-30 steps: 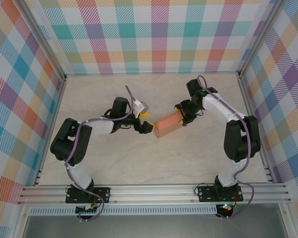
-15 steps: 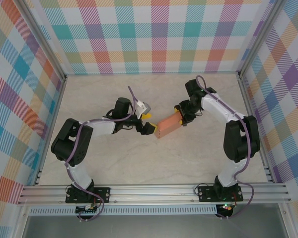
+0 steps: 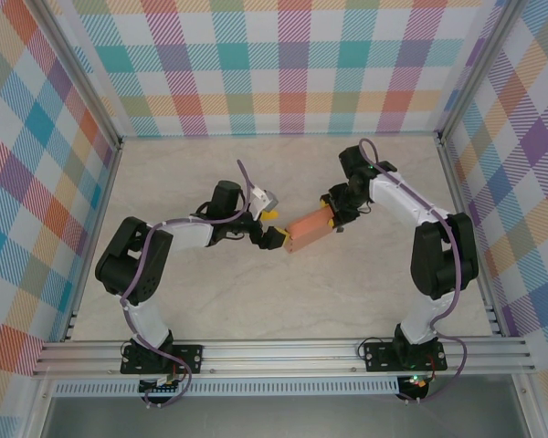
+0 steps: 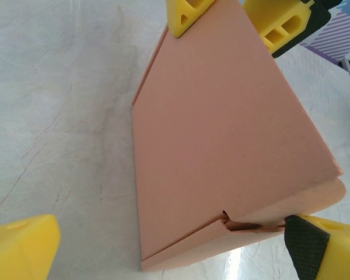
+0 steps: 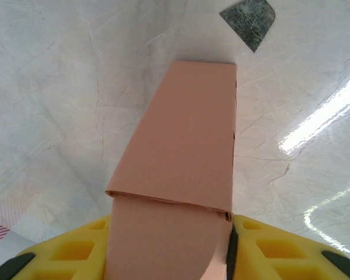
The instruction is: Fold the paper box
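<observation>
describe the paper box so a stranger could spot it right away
On the pale marbled table inside the plaid walls, look to the middle. The paper box lies there between the left gripper and the right gripper. It is a small, long block of plain salmon-orange card, unlike the black-and-yellow grippers at its ends.

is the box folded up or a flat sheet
Folded up: the box shows a top and side walls; one end flap looks not fully tucked.
</observation>
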